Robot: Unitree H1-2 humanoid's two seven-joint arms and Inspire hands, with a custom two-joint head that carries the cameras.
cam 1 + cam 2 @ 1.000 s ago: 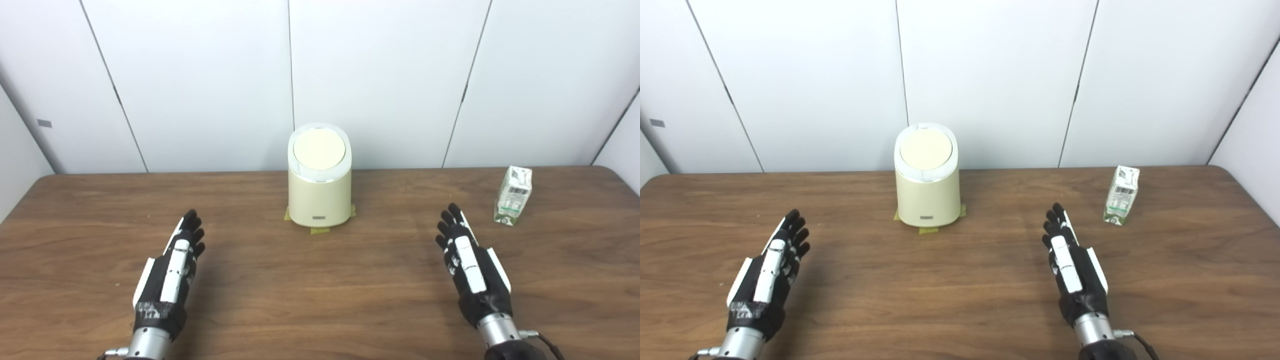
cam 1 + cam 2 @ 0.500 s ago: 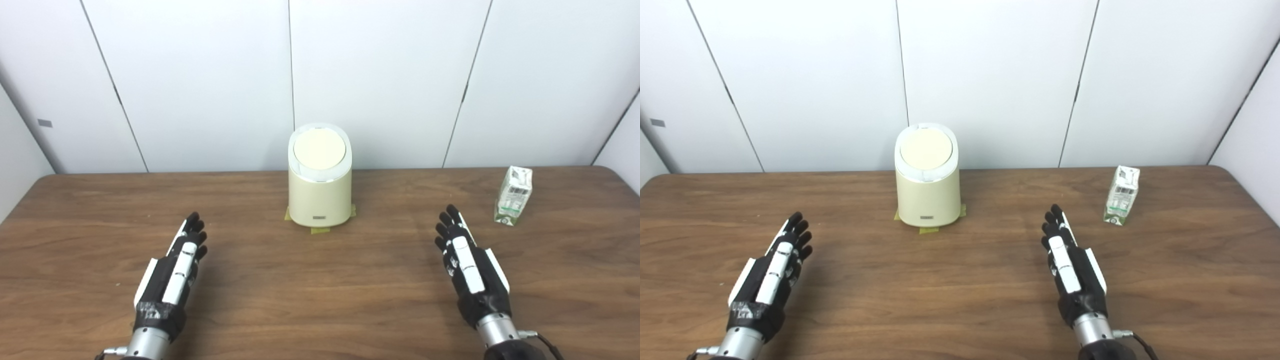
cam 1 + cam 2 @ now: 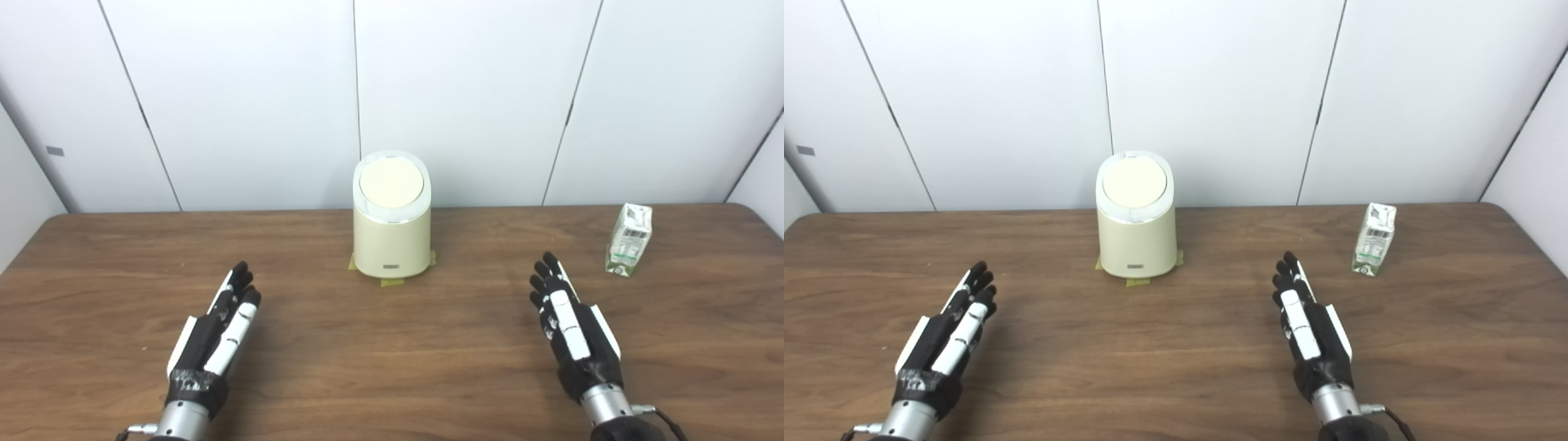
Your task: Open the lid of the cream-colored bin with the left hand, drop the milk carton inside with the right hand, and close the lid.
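The cream-colored bin (image 3: 392, 242) stands upright at the back middle of the wooden table (image 3: 392, 361), its round lid (image 3: 391, 182) shut. The white and green milk carton (image 3: 628, 239) stands upright at the back right. My left hand (image 3: 217, 331) lies low over the table at the front left, open and empty, well short of the bin. My right hand (image 3: 569, 327) lies at the front right, open and empty, nearer to me than the carton and to its left.
Pieces of yellow tape (image 3: 392, 282) show under the bin's base. White wall panels stand right behind the table's far edge. The table's rounded right corner is just beyond the carton.
My left hand has rolled slightly and drifted a little right. My right hand has shifted slightly left. The bin and carton have not moved.
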